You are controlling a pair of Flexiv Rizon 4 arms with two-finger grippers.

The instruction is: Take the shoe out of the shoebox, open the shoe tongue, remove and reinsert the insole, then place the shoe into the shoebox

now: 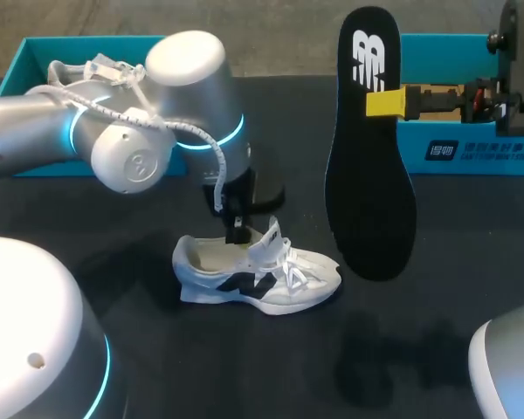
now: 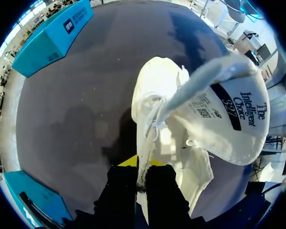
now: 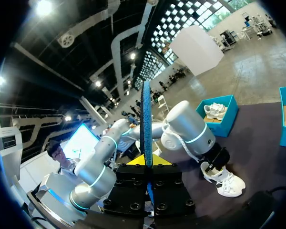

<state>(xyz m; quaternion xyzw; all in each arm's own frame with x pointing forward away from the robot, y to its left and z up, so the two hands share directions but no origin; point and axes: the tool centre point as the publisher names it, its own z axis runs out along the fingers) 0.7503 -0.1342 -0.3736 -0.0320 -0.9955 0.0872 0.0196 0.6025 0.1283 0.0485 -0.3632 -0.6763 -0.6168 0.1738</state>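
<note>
shoe (image 1: 262, 284) lies sideways, toe pointing right; insole (image 1: 371, 183) hangs upright.

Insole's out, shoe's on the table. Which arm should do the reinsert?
Right. Its claw is shut on the insole, held upright above the table beside the shoe. The left claw is shut on the shoe's opening edge, likely steadying it, with the tongue raised.

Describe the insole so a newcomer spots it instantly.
On the right side of the dark table, by the right-hand teal shoebox, the right gripper holds the insole up in the air, right of the white shoe. It is the only flat, black, foot-shaped sheet, with a white logo near its top end.
</note>
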